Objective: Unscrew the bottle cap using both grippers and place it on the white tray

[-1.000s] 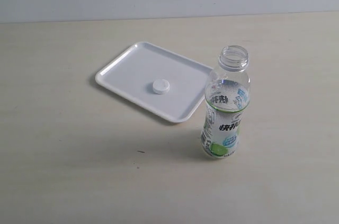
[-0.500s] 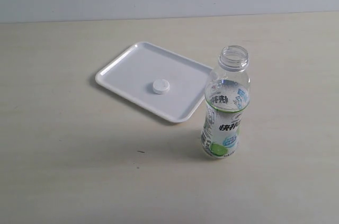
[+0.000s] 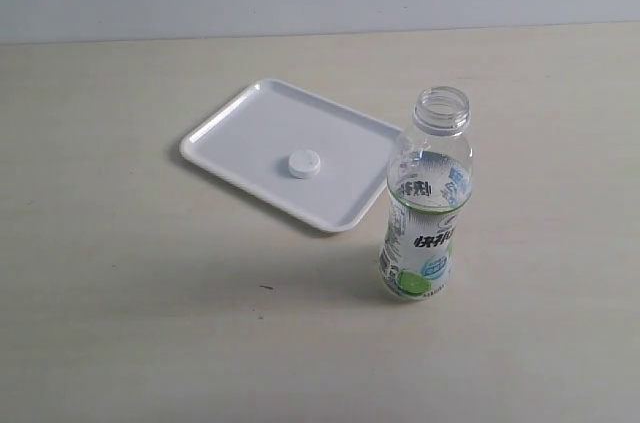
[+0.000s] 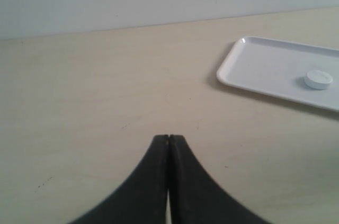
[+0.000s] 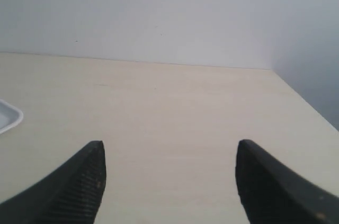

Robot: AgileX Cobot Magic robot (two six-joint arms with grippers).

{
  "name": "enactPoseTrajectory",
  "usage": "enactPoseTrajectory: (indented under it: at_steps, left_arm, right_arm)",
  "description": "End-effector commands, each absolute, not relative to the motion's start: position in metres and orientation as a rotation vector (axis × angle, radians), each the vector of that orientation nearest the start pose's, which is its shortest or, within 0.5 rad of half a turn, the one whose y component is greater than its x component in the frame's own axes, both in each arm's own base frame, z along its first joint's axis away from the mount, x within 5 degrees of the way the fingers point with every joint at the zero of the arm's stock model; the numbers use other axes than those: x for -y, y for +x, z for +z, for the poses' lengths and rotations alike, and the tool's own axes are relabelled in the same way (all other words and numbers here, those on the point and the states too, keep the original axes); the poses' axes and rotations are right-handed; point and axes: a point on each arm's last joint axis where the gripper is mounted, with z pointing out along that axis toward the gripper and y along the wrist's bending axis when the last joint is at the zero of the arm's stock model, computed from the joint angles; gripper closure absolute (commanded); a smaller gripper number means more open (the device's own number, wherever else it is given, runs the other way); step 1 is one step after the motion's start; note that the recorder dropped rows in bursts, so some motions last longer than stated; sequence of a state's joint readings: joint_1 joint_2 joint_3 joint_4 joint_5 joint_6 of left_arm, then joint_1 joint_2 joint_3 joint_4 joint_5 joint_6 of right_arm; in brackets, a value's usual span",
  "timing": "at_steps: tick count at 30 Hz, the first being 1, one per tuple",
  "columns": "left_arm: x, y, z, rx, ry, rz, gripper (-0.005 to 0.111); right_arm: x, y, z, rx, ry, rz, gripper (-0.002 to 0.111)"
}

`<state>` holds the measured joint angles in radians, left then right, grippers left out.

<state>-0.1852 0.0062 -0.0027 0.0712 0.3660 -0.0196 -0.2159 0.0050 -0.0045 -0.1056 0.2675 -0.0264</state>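
Observation:
The small white bottle cap (image 3: 303,163) lies flat on the white tray (image 3: 250,128) in the exterior view; the left wrist view also shows the bottle cap (image 4: 319,79) on the white tray (image 4: 265,65). The clear bottle (image 3: 425,203) stands upright without a cap just right of the tray's near corner. Neither arm shows in the exterior view. My left gripper (image 4: 169,138) is shut with nothing between its black fingers, hanging over bare table away from the tray. My right gripper (image 5: 169,152) is open over bare table, holding nothing.
A pale wooden table (image 3: 120,293) carries everything, with a light wall behind it. A corner of the tray (image 5: 8,115) shows at the edge of the right wrist view. The table's edge (image 5: 307,107) runs well beyond the right gripper.

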Motion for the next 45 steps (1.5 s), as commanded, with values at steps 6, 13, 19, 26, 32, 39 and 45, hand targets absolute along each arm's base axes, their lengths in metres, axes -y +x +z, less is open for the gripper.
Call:
enactPoseTrajectory:
  at_steps: [6,13,19,26,32,39,45]
  left_arm:
    - [0.0072,0.0525,0.1805,-1.838,0.19,-0.073,0.107]
    - [0.0072,0.0525,0.1805,-1.837,0.192,-0.072,0.107]
    - [0.0072,0.0525,0.1805,-1.837,0.192,-0.072,0.107]
    - [0.0072,0.0525,0.1805,-1.837,0.192,-0.072,0.107]
    - [0.0072,0.0525,0.1805,-1.837,0.192,-0.072,0.107]
    - [0.0072,0.0525,0.1805,-1.837,0.192,-0.072,0.107]
    - [0.0072,0.0525,0.1805,-1.837,0.192,-0.072,0.107]
  right_arm:
    - [0.0145,0.0532,0.1894,-1.752,0.096,-0.283,0.042]
    - [0.0145,0.0532,0.1894,-1.752,0.096,-0.283,0.042]
    - [0.0145,0.0531,0.1891,-1.756,0.096,-0.283,0.042]
    - [0.0126,0.0535,0.1889,-1.749,0.153,-0.205,0.042]
    - [0.0116,0.0538,0.1889,-1.74,0.212,-0.137,0.042]
    - [0.0117,0.0537,0.1889,-1.741,0.208,-0.142,0.042]
    - [0.0117,0.0538,0.1891,-1.739,0.203,-0.146,0.042]
